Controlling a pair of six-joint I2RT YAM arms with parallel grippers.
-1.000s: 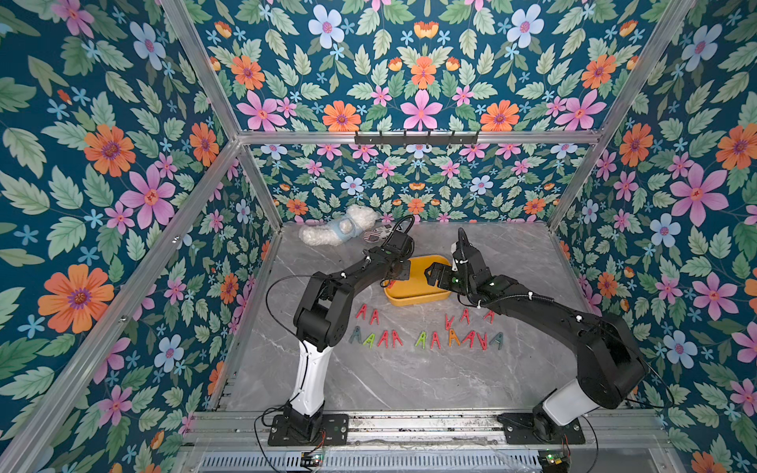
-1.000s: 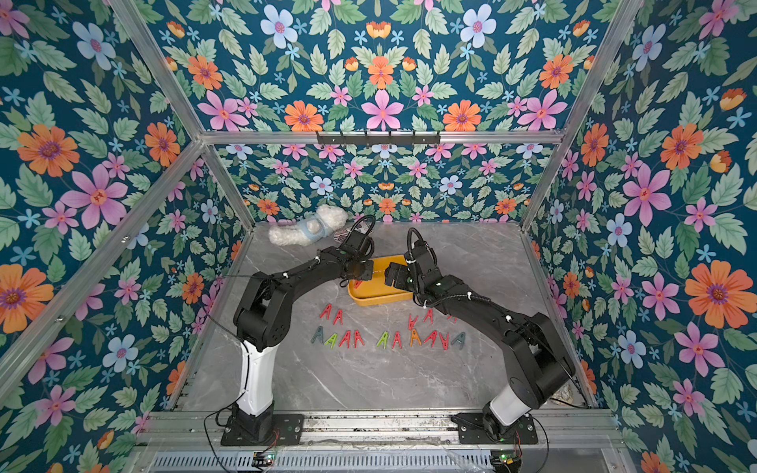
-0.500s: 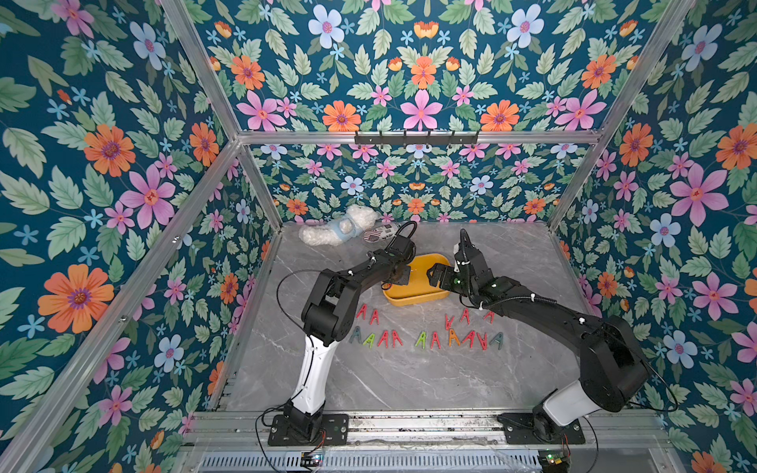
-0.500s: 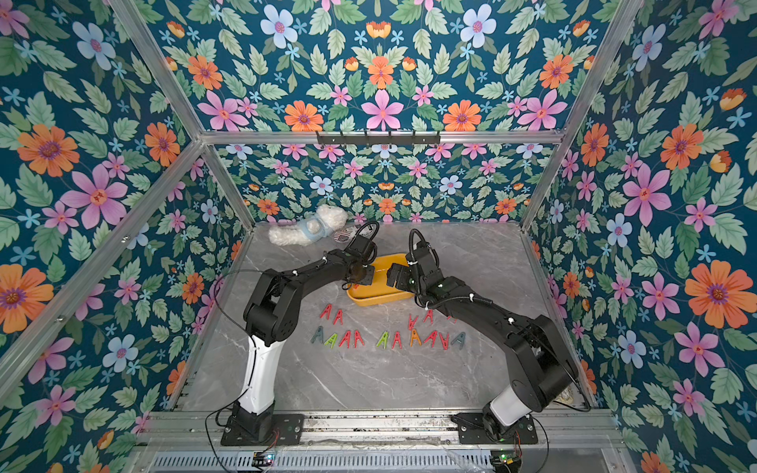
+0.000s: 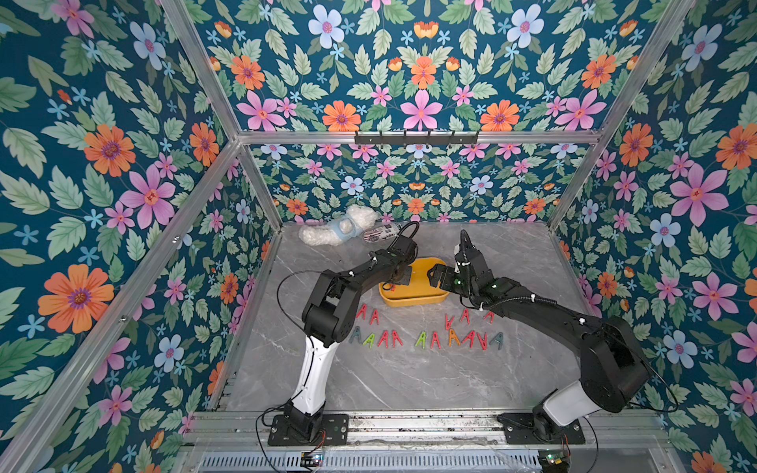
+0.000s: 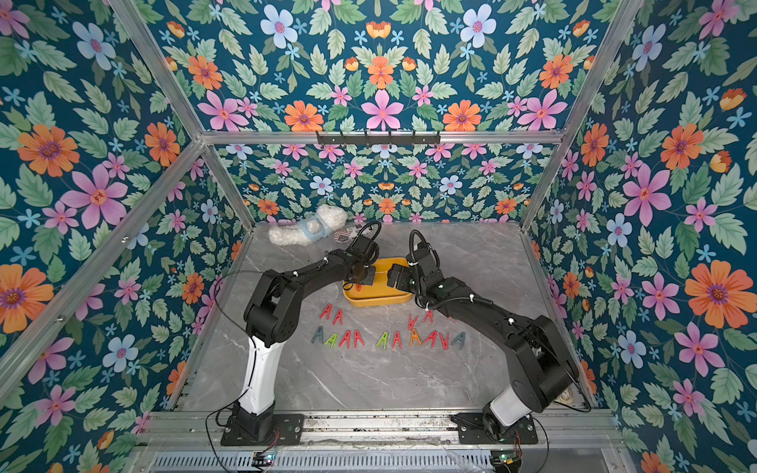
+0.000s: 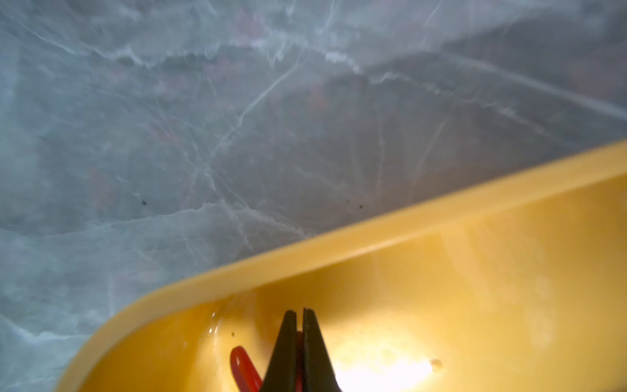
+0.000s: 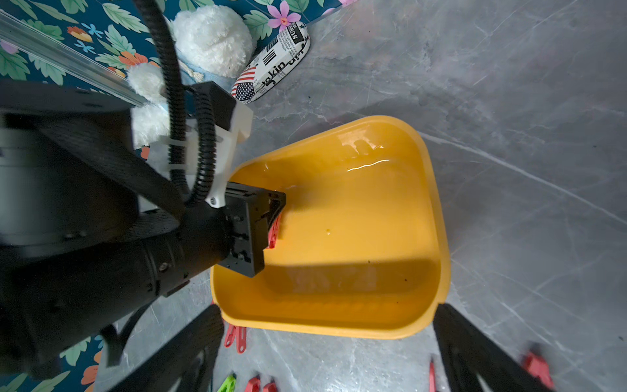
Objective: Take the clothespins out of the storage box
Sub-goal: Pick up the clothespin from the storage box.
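Clothespins [image 5: 421, 340] are nearly out: the last red clothespin [image 7: 242, 368] sits inside the yellow storage box [image 7: 407, 220], where the left claw [image 7: 298, 322] has just pinched shut on it. The right claw [image 5: 435, 276] waits wide beside the box.

We'd call it a lab robot cell: aluminium-profile frame [image 5: 286, 137], floral-print wall panels [image 5: 102, 164], 2 rail-mounted black-and-white arms [image 5: 315, 368].
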